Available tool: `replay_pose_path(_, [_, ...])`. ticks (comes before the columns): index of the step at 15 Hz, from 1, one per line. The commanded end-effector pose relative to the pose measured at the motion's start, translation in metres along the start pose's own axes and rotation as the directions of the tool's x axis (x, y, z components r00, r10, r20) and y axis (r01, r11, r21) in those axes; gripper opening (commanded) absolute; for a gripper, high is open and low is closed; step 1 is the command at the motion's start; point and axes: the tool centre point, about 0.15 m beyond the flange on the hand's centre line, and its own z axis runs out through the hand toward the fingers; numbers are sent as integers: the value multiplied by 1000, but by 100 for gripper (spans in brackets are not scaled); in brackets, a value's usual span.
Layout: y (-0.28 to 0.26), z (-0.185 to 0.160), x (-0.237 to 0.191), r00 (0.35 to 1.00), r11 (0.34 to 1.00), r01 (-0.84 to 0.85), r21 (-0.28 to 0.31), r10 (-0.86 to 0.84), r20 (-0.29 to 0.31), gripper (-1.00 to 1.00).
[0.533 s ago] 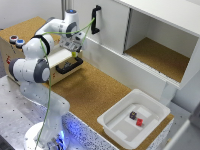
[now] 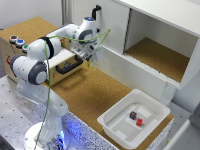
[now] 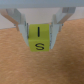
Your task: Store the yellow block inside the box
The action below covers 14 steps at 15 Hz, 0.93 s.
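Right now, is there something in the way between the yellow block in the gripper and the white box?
Nothing visible. The gripper holds the yellow block above bare cork; the box lies open, with only a red cube and a dark cube inside.

"I" and "S" — yellow block [image 3: 39, 40]

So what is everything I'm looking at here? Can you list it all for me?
yellow block: one, bright yellow with black marks, held between the gripper's fingers above the cork surface
box: one, white tub, at the exterior view's lower right
red cube: one, red, inside the box
dark cube: one, dark, inside the box beside the red one
wooden drawer box: one, wood with a black handle, behind the arm
coloured buttons: on top of the drawer box; exact count unclear
white cabinet: one, open, cork floor inside
cork surface: one, brown
gripper: one, closed on the yellow block
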Motion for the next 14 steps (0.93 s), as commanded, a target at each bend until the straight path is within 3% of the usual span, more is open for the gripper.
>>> replay_pose_path(1, [121,42,41,995,992,-94,87,90,42,-100])
replay_pose_path(8, [253,77,93,981,981,-186,59,182,69,-100])
replay_pose_path(14, [301,107,137,983,986,-162,45,157,94,-100])
